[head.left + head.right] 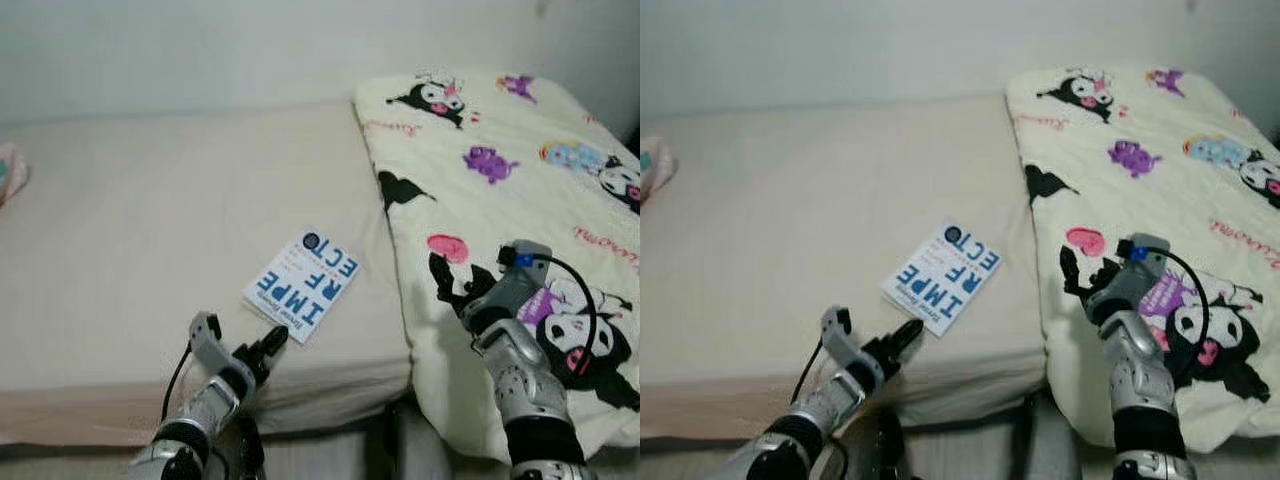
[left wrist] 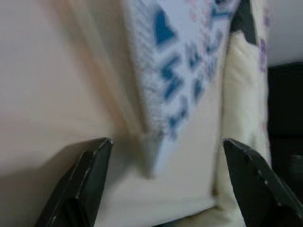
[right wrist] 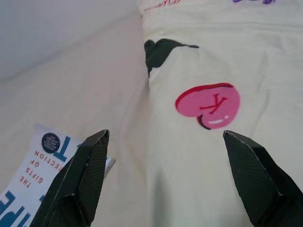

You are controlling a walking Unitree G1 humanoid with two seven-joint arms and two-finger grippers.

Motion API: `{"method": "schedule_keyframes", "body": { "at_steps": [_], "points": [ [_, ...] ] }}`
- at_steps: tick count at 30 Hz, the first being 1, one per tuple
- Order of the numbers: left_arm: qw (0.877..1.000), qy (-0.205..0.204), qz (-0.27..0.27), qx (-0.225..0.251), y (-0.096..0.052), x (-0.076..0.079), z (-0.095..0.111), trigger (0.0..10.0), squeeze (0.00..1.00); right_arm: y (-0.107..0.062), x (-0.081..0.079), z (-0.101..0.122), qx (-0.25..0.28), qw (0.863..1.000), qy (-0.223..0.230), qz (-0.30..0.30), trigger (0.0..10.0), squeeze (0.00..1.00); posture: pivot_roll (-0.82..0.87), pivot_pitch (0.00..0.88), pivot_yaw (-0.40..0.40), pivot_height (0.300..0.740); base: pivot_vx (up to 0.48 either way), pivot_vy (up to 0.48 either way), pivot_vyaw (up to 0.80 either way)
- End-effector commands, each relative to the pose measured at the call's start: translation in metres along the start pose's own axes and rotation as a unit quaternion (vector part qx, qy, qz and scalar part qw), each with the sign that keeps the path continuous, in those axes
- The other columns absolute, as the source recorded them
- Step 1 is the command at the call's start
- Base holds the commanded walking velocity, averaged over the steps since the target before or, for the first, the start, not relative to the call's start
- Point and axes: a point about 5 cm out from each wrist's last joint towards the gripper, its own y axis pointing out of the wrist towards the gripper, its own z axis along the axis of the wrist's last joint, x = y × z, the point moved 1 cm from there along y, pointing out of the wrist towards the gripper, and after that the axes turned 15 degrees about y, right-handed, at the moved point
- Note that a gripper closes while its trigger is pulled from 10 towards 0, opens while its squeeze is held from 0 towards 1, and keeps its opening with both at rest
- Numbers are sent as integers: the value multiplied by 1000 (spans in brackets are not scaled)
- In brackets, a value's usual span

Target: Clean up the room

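A white book with blue lettering (image 1: 304, 282) lies flat on the beige bed (image 1: 150, 230), close to its front edge. My left gripper (image 1: 272, 345) is open just short of the book's near corner, and its wrist view has that corner (image 2: 156, 156) between the two black fingers (image 2: 80, 184). My right gripper (image 1: 452, 290) is open above the folded cream quilt with cartoon prints (image 1: 510, 170), near a pink heart print (image 3: 208, 105). The book's edge (image 3: 33, 170) also appears beside the right gripper's fingers (image 3: 78, 179).
The quilt covers the right part of the bed up to a pale wall (image 1: 200, 50). A pink-and-teal item (image 1: 10, 172) peeks in at the far left edge of the bed. A dark gap lies below the bed's front edge (image 1: 330, 440).
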Motion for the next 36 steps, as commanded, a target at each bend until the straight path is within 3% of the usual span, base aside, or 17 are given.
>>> {"method": "schedule_keyframes", "body": {
  "at_steps": [1,9,13,15,21,25,29,32,33,34,36],
  "points": [
    [999,-37,-23,11,4,10,-2,10000,0,-4,-3,-7,-12,1000,7,4,10000,0,-150,206,74,540,0,0,0],
    [999,-18,-36,5,15,27,-8,10000,0,-9,-11,-4,-1,1000,13,13,10000,0,-165,225,84,530,0,0,0],
    [1000,6,5,24,16,23,-2,10000,0,-14,-15,2,7,1000,17,18,10000,0,-175,234,88,530,0,0,0],
    [997,37,45,48,16,17,9,10000,0,-18,-15,4,9,1000,19,20,10000,0,-176,242,90,530,0,0,0],
    [991,55,90,82,12,7,25,10000,0,-21,-18,4,9,999,20,24,10000,0,-174,253,94,530,0,0,0],
    [987,19,124,101,8,-4,31,10000,0,-22,-22,2,6,999,23,28,10000,0,-171,254,95,530,0,0,0],
    [986,-51,66,142,19,14,43,10000,0,-22,-25,0,1,999,23,29,10000,0,-175,253,94,530,0,0,0],
    [986,-57,59,146,20,17,44,10000,0,-22,-25,-1,0,999,23,29,10000,0,-176,253,94,530,0,0,0],
    [985,-65,55,152,22,21,46,2902,0,-22,-25,-1,-1,999,23,28,10000,0,-180,253,93,530,0,0,0],
    [985,-67,45,153,25,26,48,0,0,-23,-25,-1,-1,999,22,27,10000,0,-183,252,93,530,0,0,0],
    [985,-67,38,153,28,30,48,0,0,-24,-24,1,0,999,22,27,10000,0,-184,251,95,530,0,0,0]
  ]
}}
